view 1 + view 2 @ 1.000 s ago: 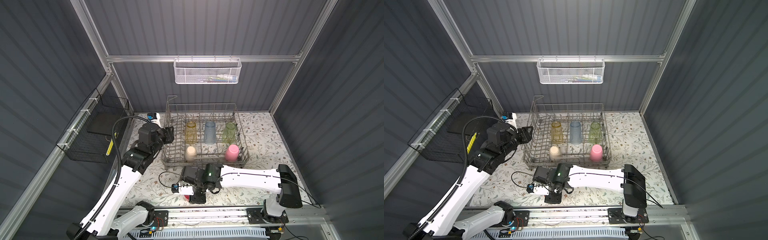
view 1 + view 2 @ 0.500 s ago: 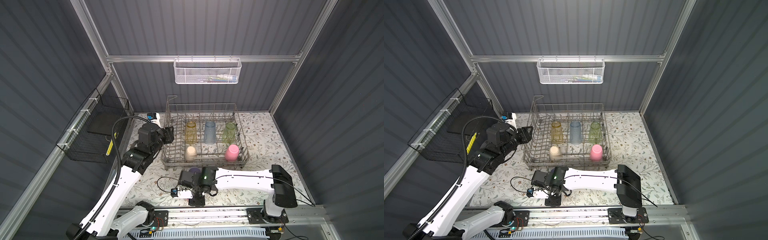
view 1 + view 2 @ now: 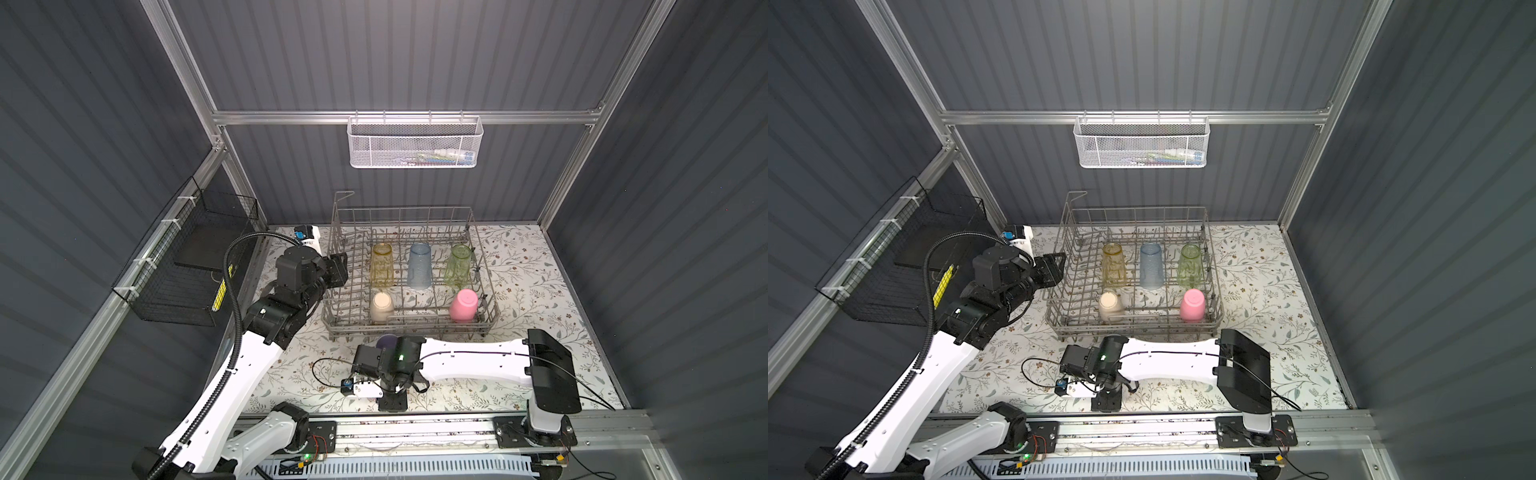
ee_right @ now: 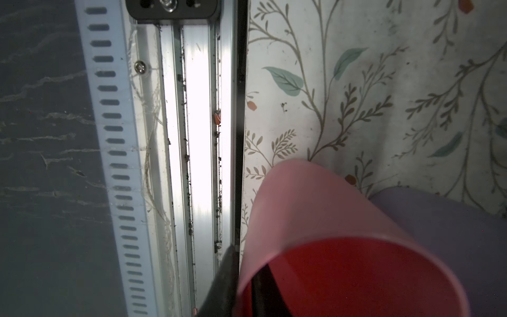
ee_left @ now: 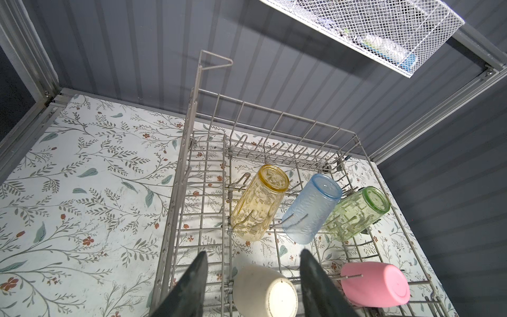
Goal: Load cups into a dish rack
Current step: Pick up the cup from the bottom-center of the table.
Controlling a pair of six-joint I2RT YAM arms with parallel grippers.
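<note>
The grey wire dish rack (image 3: 409,330) (image 5: 175,208) stands at the back middle. It holds amber (image 3: 381,266), blue (image 3: 419,266), green (image 3: 458,266), beige (image 3: 381,306) and pink (image 3: 463,305) cups, all bottom up. My left gripper (image 3: 338,268) (image 5: 253,252) hovers open at the rack's left wall, above the beige cup (image 5: 264,291). Near the table's front edge my right gripper (image 3: 391,405) (image 4: 242,291) is shut on the rim of another pink cup (image 4: 315,214), one finger inside and one outside. A lilac cup (image 4: 452,233) (image 3: 386,341) lies beside it, partly hidden by the arm.
A white mesh basket (image 3: 415,143) hangs on the back wall and a black wire basket (image 3: 187,266) on the left wall. The aluminium rail (image 4: 197,137) runs along the table's front edge, close to the held cup. A cable loop (image 3: 328,370) lies left of the right wrist.
My right arm has shifted a little towards the front edge and its jaws have closed on the pink cup's rim. The left arm has not moved.
</note>
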